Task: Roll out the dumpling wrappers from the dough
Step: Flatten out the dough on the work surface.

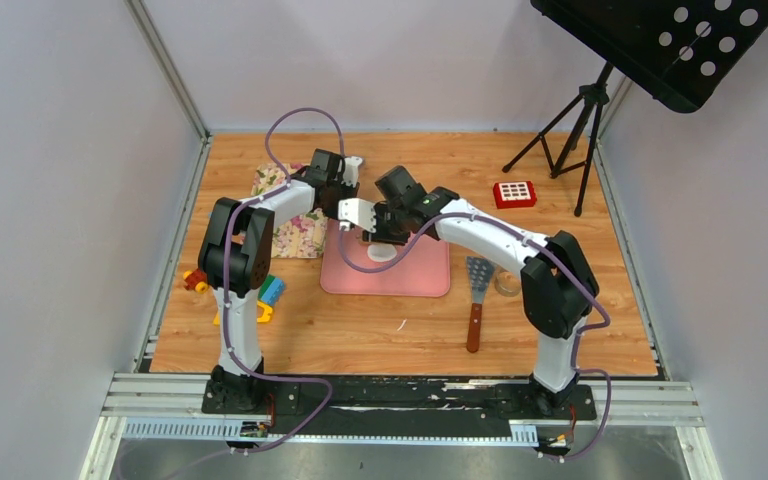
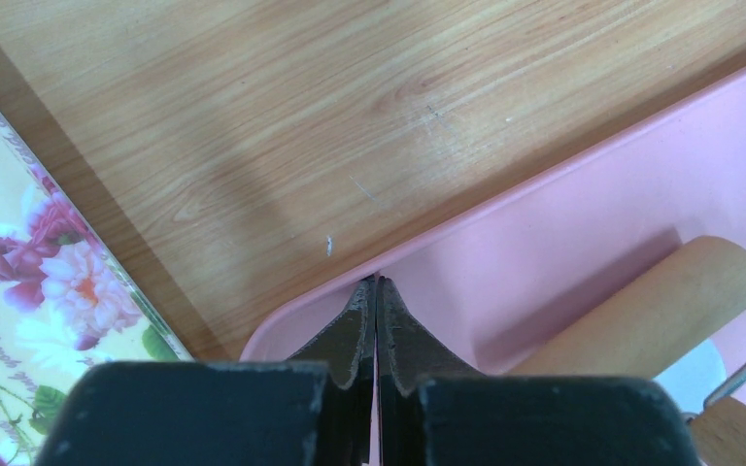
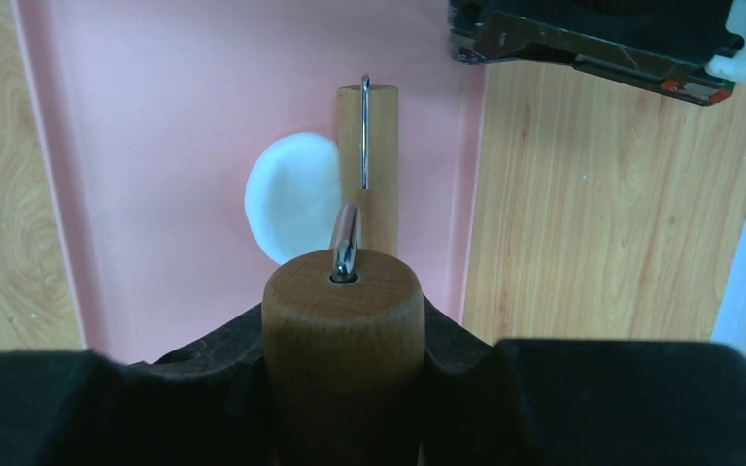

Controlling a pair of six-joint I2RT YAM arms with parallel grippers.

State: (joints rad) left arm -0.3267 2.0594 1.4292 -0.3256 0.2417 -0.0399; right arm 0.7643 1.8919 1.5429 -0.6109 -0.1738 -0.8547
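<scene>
On pink mat (image 1: 415, 278) mid table (image 1: 580, 335) | right pincer (image 3: 343, 342) clamps wooden handle (image 3: 343, 303) of roller (image 3: 381, 136) against dough (image 3: 289, 199) | left pincer (image 2: 377, 291) closed at mat edge

The table (image 1: 560, 330) is light brown wood with wavy lines. The mat (image 1: 415, 272) is pink. The dough (image 3: 291, 199) is white. The roller (image 3: 384, 165) is pale brown wood with a shiny silver wire. The cloth (image 2: 19, 291) by the table's left edge is yellow with pink flowers and green leaves. The box (image 1: 515, 194) near the far right corner is red with white squares. The spatula (image 1: 477, 290) is silver with a brown handle. The blocks (image 1: 265, 292) are red, yellow, blue and green.
</scene>
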